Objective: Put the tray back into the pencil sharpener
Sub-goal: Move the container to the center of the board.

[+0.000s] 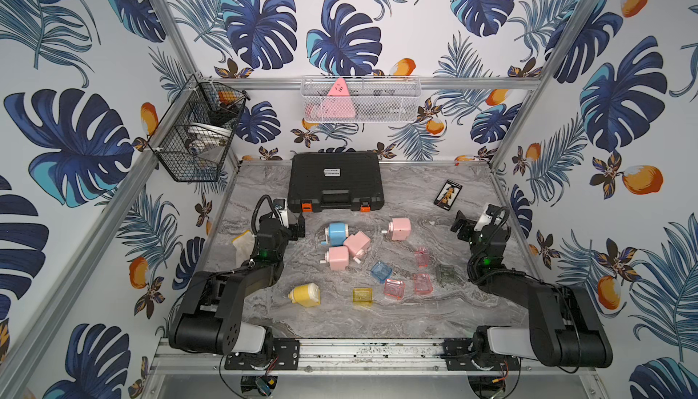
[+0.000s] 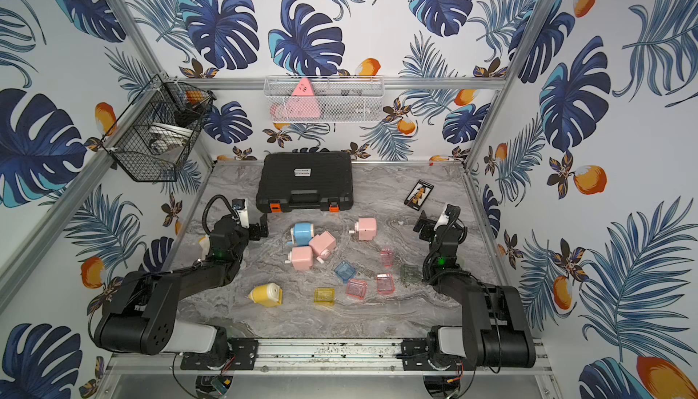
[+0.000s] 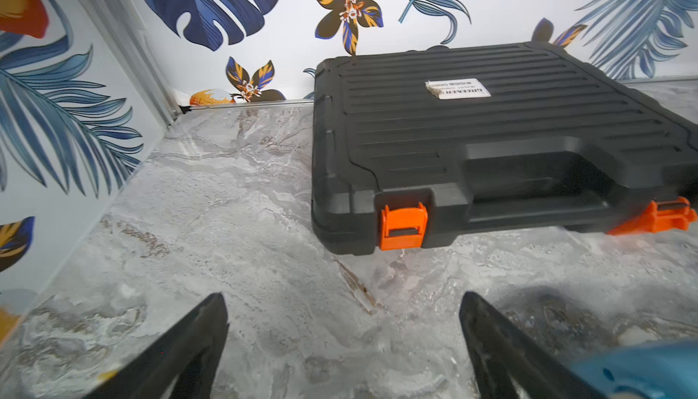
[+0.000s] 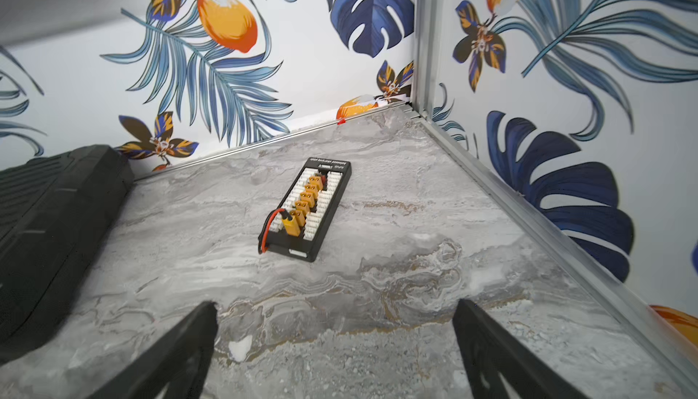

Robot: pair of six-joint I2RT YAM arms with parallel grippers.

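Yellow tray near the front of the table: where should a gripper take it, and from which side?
Probably from above, closing across two opposite side walls of the yellow tray. It sits low and boxy on the table, standing apart from the pink tray beside it, so there should be room down either side.
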